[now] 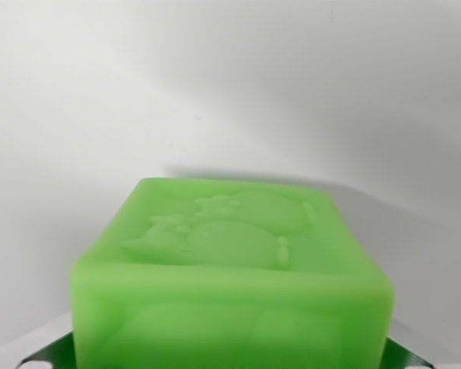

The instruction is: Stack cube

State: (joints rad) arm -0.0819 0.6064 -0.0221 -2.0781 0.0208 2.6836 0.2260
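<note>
Tool: [230, 361] only dark finger edges show at both lower corners, flanking the green cube [230, 269]; grip cannot be confirmed.
Cube: fills lower frame, embossed face up.
Worktop: [215, 92] white, bare; no second cube visible.
Risk: unseen target, so misaligned placement may topple the stack.

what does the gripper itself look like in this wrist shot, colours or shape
Very little of it shows. Only two small dark, green-tinted finger tips poke out at the bottom corners, either side of the green cube. They look flat and angular, with pale edges. No cables or markings are visible.
</note>
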